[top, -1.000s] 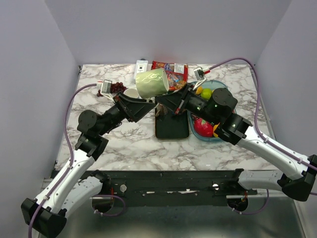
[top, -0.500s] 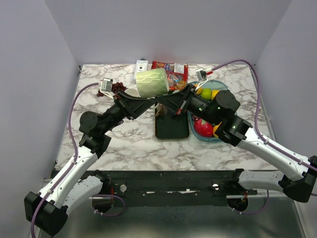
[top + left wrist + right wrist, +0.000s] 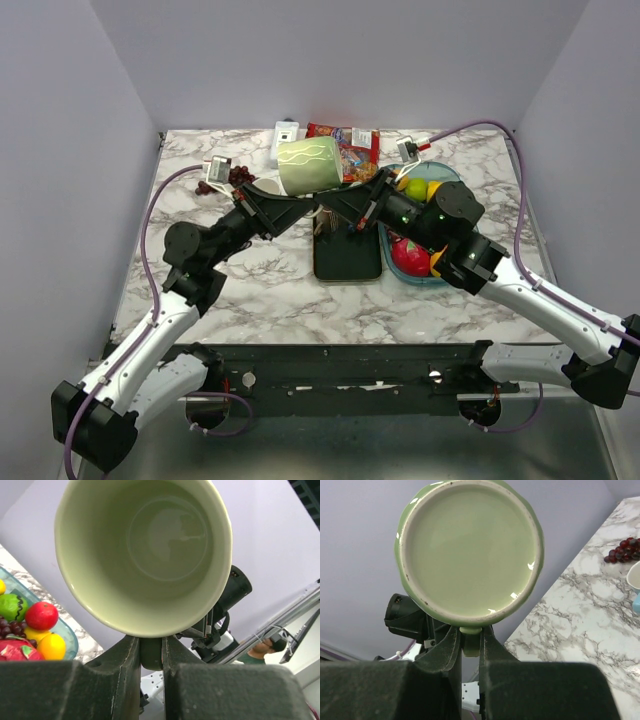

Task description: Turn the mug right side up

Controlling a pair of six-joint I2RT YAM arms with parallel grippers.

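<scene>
Mug (image 3: 308,165) hung in the air over the far middle of the table (image 3: 250,290), lying on its side and touching nothing but the two grippers. Its mouth faced the left wrist camera and looked empty inside; its flat base faced the right wrist camera.

The left gripper (image 3: 151,652) was closed on the handle (image 3: 150,656), which pointed down out of the mug's wall. The right gripper (image 3: 470,645) pinched the same handle from the opposite side, its fingers tight against the green stub. Both arms met beneath the mug, so its whole body sat above the pinch.

By its look the mug was glazed ceramic: stiff, brittle and smooth enough to slide. It seemed of middling weight, and that weight lay off to one side of the handle, so it would probably try to swing around a narrow grip.

The handle seemed the best hold, since a firm pinch there should stop the mug turning on its own. The rounded wall offered the fingers little, though one finger inside the rim and one outside might also have served.

A dark tray and a small cup (image 3: 388,262) lay below, so a slip could have chipped the mug or struck them.
</scene>
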